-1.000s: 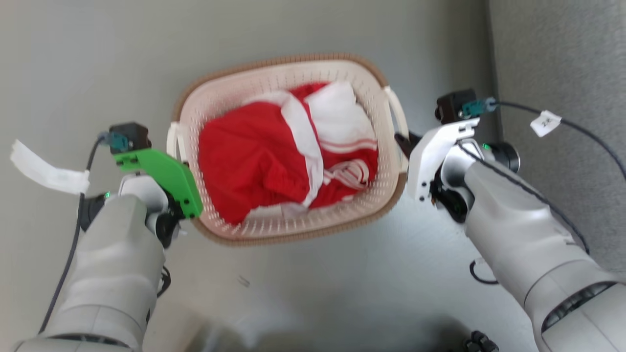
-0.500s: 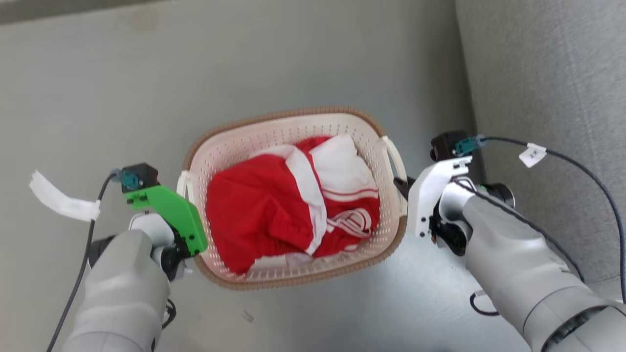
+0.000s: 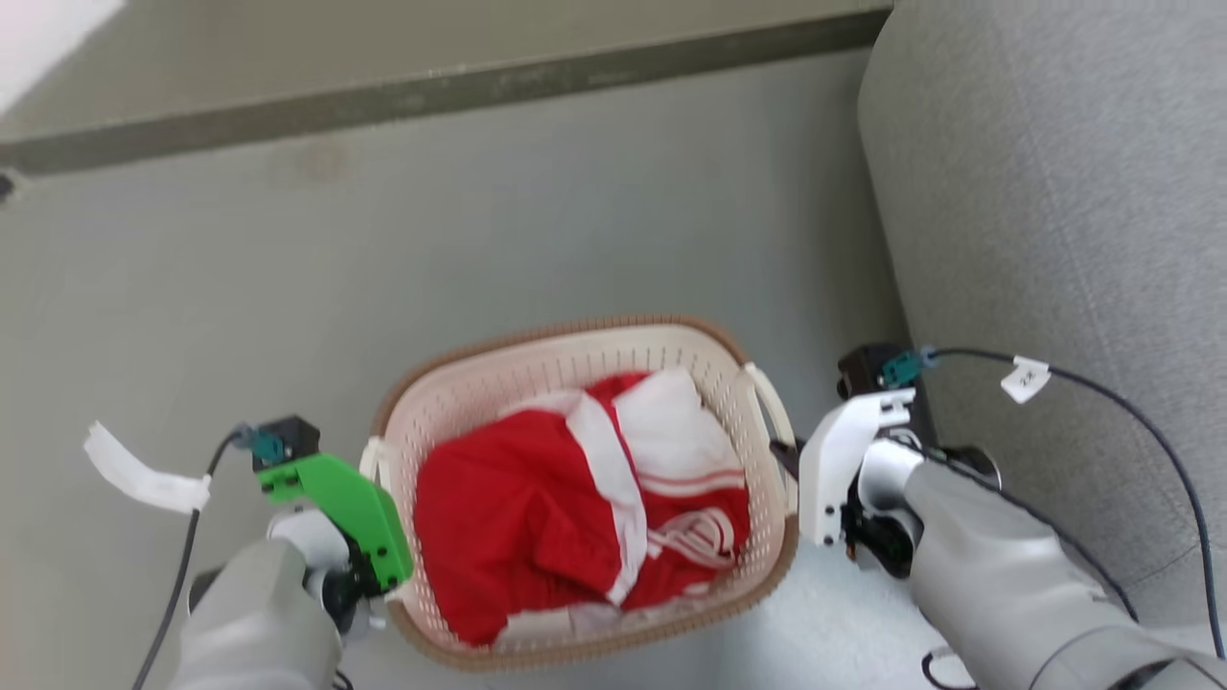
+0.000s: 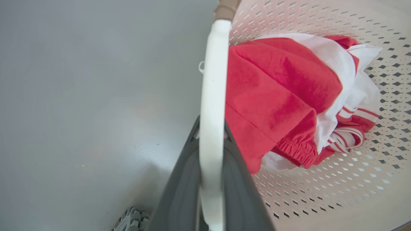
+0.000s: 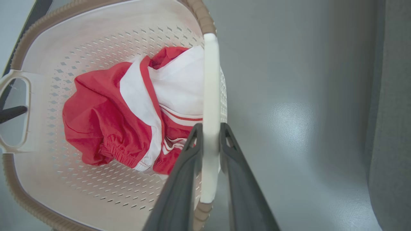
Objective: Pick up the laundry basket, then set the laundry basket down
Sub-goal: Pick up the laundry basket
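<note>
The laundry basket is cream, perforated and brown-rimmed, and sits low in the head view with red and white clothes inside. My left gripper is at its left handle, partly hidden under the green mount. In the left wrist view the left gripper is shut on that white handle. My right gripper is at the right handle. The right wrist view shows the right gripper shut on this handle. I cannot tell whether the basket's base touches the floor.
A grey sofa stands close on the right, just beyond my right arm. A dark strip runs across the floor at the far side. Grey floor lies open ahead of the basket. A wheel shows below my left gripper.
The camera has moved: the basket and both grippers now sit lower in the picture and look slightly smaller, with more floor ahead showing. Both grips on the handles are unchanged.
</note>
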Tool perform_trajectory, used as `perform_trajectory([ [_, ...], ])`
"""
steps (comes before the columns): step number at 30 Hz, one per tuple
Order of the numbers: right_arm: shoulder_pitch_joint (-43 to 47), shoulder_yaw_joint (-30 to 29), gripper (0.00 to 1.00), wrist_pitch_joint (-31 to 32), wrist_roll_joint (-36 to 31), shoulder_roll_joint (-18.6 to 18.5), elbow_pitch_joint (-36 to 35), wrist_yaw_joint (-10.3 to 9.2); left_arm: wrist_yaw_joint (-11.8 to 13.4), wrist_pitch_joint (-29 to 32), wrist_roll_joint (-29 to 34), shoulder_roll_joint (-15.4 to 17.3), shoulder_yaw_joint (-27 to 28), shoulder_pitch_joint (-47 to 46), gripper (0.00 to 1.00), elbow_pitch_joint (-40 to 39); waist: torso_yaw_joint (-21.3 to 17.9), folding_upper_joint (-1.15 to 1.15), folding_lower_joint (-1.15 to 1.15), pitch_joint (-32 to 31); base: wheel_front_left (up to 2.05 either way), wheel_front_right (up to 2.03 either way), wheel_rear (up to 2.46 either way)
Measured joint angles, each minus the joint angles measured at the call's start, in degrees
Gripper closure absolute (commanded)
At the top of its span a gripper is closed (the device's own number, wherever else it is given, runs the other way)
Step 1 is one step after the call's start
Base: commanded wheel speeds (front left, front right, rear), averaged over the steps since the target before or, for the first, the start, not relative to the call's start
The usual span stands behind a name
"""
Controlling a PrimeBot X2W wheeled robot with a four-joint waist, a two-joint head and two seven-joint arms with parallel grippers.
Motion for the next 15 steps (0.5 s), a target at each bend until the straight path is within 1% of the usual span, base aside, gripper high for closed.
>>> perform_trajectory([
  [11,4.4,1.8,1.0,0.8,1.8,0.0,-0.6,0.35,0.1,2.1,-1.7,0.0,-0.2,4.9,1.0,0.2,-0.5,0.0,0.0,-6.7,0.0,0.0,0.0],
  [15,5.9,2.3,1.0,1.0,2.4,0.0,-0.9,0.35,0.5,2.4,-2.0,0.0,-0.5,6.2,1.0,0.2,-0.8,0.0,0.0,-8.9,0.0,0.0,0.0],
])
